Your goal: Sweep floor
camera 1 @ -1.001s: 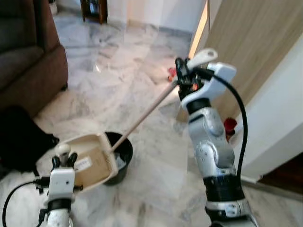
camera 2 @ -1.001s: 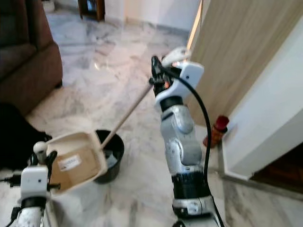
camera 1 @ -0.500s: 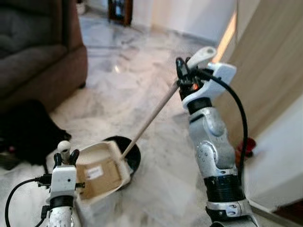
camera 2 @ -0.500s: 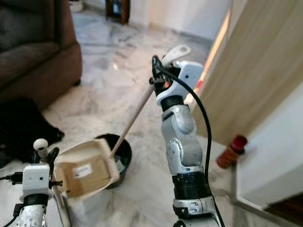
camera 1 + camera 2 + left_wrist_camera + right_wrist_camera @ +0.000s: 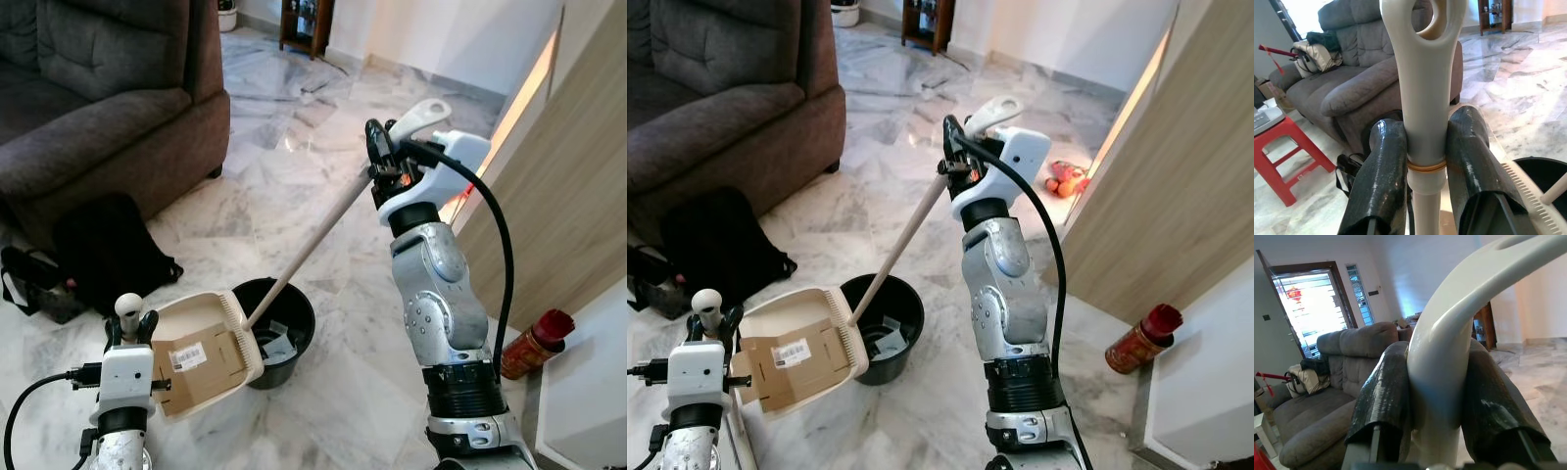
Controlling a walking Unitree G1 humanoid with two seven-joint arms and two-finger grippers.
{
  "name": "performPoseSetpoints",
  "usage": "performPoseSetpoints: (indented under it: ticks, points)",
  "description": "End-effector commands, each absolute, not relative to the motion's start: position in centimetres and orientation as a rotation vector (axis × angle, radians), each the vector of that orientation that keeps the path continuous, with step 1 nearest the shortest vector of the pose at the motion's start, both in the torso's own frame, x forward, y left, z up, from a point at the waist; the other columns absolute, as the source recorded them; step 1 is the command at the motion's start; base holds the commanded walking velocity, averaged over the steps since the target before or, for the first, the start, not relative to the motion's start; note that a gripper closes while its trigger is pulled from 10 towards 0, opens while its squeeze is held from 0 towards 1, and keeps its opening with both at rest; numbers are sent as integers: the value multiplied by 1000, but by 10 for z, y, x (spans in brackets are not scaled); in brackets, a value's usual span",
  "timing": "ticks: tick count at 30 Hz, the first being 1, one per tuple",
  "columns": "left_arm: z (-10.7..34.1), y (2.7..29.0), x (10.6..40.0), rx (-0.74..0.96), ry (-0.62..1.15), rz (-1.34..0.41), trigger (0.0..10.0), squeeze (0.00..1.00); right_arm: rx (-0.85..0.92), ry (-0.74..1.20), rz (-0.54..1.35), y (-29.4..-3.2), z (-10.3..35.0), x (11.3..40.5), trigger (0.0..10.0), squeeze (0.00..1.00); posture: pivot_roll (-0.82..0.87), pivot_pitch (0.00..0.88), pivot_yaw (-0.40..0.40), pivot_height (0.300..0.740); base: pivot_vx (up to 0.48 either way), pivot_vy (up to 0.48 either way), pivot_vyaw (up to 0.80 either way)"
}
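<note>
- Low at the robot's left, the left claw [image 5: 131, 324] is clamped on the white handle [image 5: 1425, 98] of the broom, a finger on either side.
- The dustpan is tilted against the rim of the black bin [image 5: 286, 328] on the marble floor [image 5: 274, 186], with flat cardboard [image 5: 196, 360] lying in it.
- Higher up, the right claw [image 5: 380, 157] grips the dustpan handle [image 5: 313, 245]; its stick slants down to the bin.
- A grey sofa [image 5: 98, 98] and black bag [image 5: 103, 250] sit left; a red can [image 5: 534, 343] stands right.

Cream dustpan [image 5: 201, 343], black bucket [image 5: 284, 333] (grey-veined marble floor [image 5: 245, 196]).
</note>
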State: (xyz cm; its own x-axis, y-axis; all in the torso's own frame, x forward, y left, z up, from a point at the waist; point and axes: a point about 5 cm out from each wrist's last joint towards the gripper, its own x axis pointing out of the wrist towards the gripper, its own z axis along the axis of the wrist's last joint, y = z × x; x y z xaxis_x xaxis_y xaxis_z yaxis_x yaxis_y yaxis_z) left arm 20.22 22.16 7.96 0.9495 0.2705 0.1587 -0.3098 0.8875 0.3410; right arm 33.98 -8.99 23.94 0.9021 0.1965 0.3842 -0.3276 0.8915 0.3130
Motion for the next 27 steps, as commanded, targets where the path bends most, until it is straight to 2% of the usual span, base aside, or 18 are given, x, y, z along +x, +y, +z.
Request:
performPoseSetpoints:
  ticks: [1,6,17,27]
  points:
    - [85,218,203,383,-138,291,10000,0,406,-394,255,-96,247,339,10000,0,184,76,-109,740,0,0,0]
    - [87,219,203,391,-153,302,10000,0,379,-411,261,-95,250,338,10000,0,184,74,-110,740,0,0,0]
    - [120,247,210,477,-261,386,10000,0,390,-414,263,-95,250,337,10000,0,187,73,-112,740,0,0,0]
    - [120,236,213,458,-268,358,10000,0,343,-468,240,-95,255,335,10000,0,185,75,-112,740,0,0,0]
